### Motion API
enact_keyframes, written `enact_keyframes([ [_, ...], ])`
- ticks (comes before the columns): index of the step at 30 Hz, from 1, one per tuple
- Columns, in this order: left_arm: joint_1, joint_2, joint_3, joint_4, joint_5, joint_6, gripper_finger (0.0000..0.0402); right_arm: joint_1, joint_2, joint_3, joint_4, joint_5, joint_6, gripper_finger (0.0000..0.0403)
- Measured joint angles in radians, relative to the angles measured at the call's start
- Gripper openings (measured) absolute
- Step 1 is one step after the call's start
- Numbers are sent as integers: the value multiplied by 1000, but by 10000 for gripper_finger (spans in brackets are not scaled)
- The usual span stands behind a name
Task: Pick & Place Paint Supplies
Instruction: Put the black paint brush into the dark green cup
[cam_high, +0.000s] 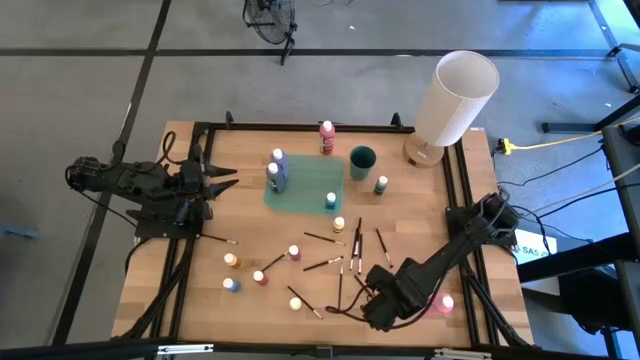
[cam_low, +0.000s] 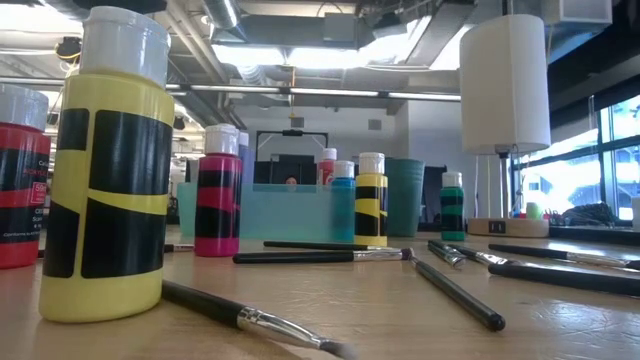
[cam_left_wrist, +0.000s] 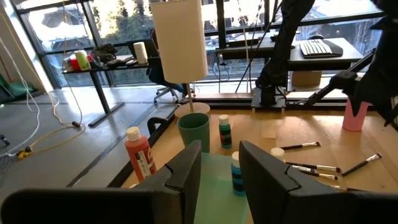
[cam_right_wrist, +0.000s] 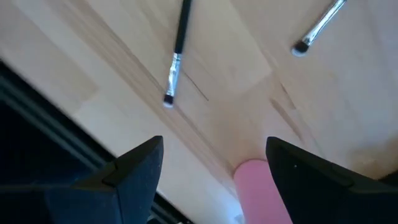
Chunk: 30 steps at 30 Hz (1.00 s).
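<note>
Small white-capped paint bottles stand about the wooden table, among them a red one (cam_high: 327, 138), a green one (cam_high: 381, 185) and a yellow one (cam_high: 339, 224). Thin dark brushes (cam_high: 345, 262) lie flat near the middle. A teal tray (cam_high: 305, 185) holds a purple bottle (cam_high: 277, 170). My right gripper (cam_right_wrist: 214, 146) points down, open, at the near right. A pink cup (cam_right_wrist: 261, 186) shows between its fingers, close to one of them; contact cannot be seen. My left gripper (cam_left_wrist: 221, 174) waits level and open at the table's left edge (cam_high: 225, 185), facing the tray.
A big white cylinder (cam_high: 455, 95) stands on a wooden base at the far right corner, and a dark teal cup (cam_high: 362, 160) stands beside the tray. Black frame rails (cam_high: 455, 190) run along the table's edges. In the low view a yellow bottle (cam_low: 105, 170) stands close to the near edge.
</note>
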Motion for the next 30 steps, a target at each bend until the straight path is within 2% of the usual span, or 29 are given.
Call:
enact_keyframes([
  [12,0,0,0,28,17,0,104,8,0,-244,328,-14,-41,289],
  [17,0,0,0,29,51,-1,104,8,0,-252,379,-16,-70,289],
  [30,0,0,0,24,52,-1,104,10,17,-252,442,8,-176,289],
])
